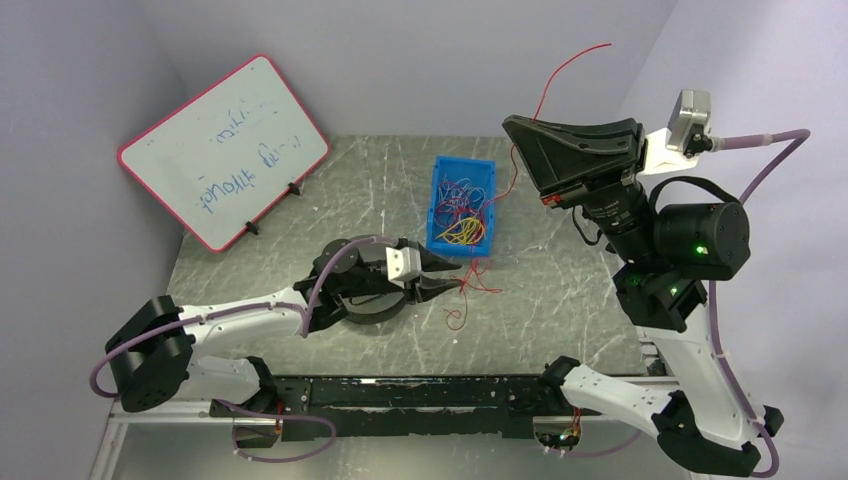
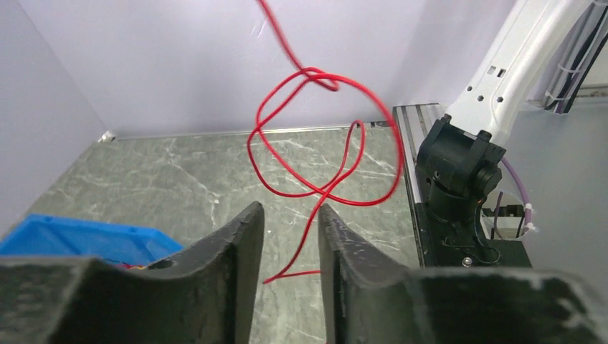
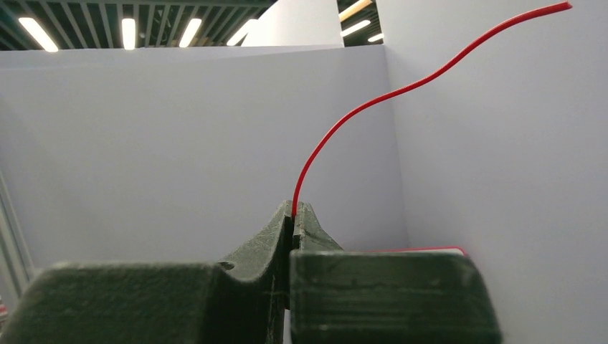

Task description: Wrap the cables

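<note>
One long red cable (image 1: pixel 517 170) hangs from my right gripper (image 1: pixel 512 124) down past the blue bin to a loose tangle (image 1: pixel 470 290) in the air above the table. My right gripper is raised high and shut on this cable; in the right wrist view the gripper (image 3: pixel 292 210) pinches it and the free end (image 3: pixel 401 89) curls up. My left gripper (image 1: pixel 455 277) is low at the tangle, open. In the left wrist view the red cable (image 2: pixel 308 236) runs between the open fingers (image 2: pixel 290 211) without being pinched, with loops (image 2: pixel 323 129) hanging beyond.
A blue bin (image 1: pixel 480 170) holds several red, yellow and blue-purple cables (image 1: pixel 460 215); its corner shows in the left wrist view (image 2: pixel 79 240). A whiteboard (image 1: pixel 225 150) leans at the back left. The right arm's base (image 2: pixel 459 172) stands just beyond the loops.
</note>
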`<state>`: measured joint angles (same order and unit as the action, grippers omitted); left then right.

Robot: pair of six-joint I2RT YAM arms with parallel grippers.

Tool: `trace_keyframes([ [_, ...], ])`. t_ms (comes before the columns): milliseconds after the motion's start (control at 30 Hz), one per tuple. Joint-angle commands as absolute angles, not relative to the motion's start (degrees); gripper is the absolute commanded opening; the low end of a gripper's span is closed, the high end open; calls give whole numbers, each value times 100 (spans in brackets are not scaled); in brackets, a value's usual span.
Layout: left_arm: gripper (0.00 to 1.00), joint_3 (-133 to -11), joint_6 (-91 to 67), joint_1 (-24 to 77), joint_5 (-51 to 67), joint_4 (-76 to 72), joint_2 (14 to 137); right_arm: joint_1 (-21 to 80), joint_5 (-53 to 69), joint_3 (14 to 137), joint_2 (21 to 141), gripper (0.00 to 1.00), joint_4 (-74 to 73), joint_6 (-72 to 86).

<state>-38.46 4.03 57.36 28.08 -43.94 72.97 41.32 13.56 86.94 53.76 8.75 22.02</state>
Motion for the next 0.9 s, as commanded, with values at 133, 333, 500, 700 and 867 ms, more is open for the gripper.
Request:
trace_keyframes([
  [133, 8, -4091, 519, 5801, 3289, -4419, 7401, 4152, 1380, 9023, 5348, 0, 914, 2271],
  [333, 7, -3968, 466, 5811, 3318, -4386, 7324, 4157, 1397, 9063, 5395, 0, 973, 2311],
  [500, 7, -3830, 446, 5810, 3178, -4307, 7245, 4150, 1362, 9149, 5447, 0, 1014, 2321],
  [700, 7, -3259, 93, 5806, 2731, -4646, 7146, 4152, 1204, 9525, 5538, 0, 940, 2131],
  [867, 7, -2638, -480, 5810, 2254, -5131, 7072, 4155, 977, 9677, 5541, 0, 889, 1877],
])
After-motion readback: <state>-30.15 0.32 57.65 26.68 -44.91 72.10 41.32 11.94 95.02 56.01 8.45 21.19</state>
